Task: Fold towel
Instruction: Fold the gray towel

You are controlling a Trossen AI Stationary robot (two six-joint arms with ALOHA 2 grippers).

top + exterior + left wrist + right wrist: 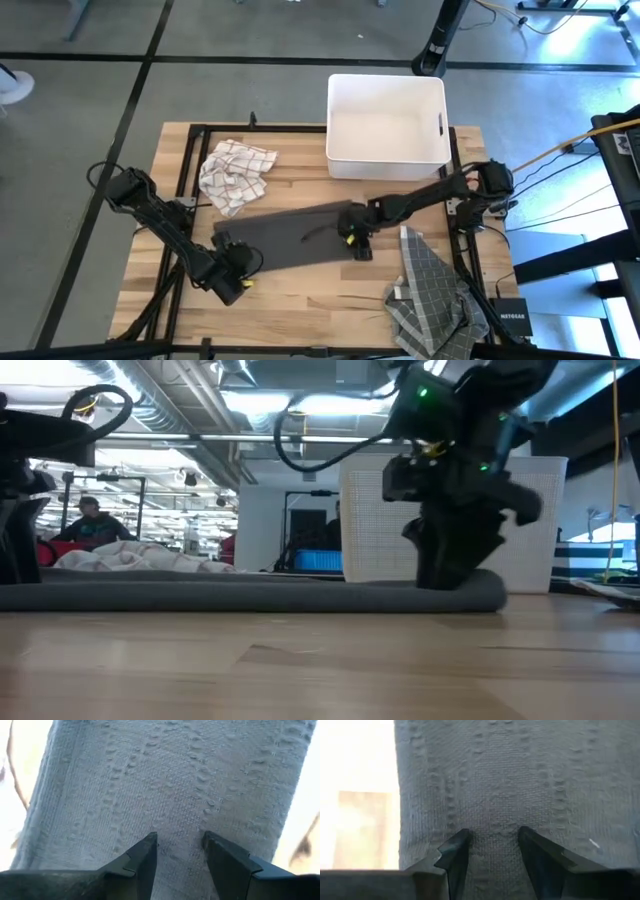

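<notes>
Free room and obstacles on the tabletop [300,290]. Bare wood lies along the near edge, in front of the flat dark towel [295,238]. The white bin [387,125] blocks the far side, the crumpled checked cloth [235,172] the far left, and the grey checked cloth [432,295] the near right corner. The left hand [238,262] and right hand [356,240], fingers parted, occupy the towel's two ends.

You've got a dark grey towel [295,238] in matt cloth with a bumpy waffle-like weave, lying on a pale, smooth wood-plank table [300,295]. Behind the towel there's a white bin [387,125], smooth plastic. Beside the towel, both checked cloths [236,172] [432,290] look soft and rumpled.
</notes>
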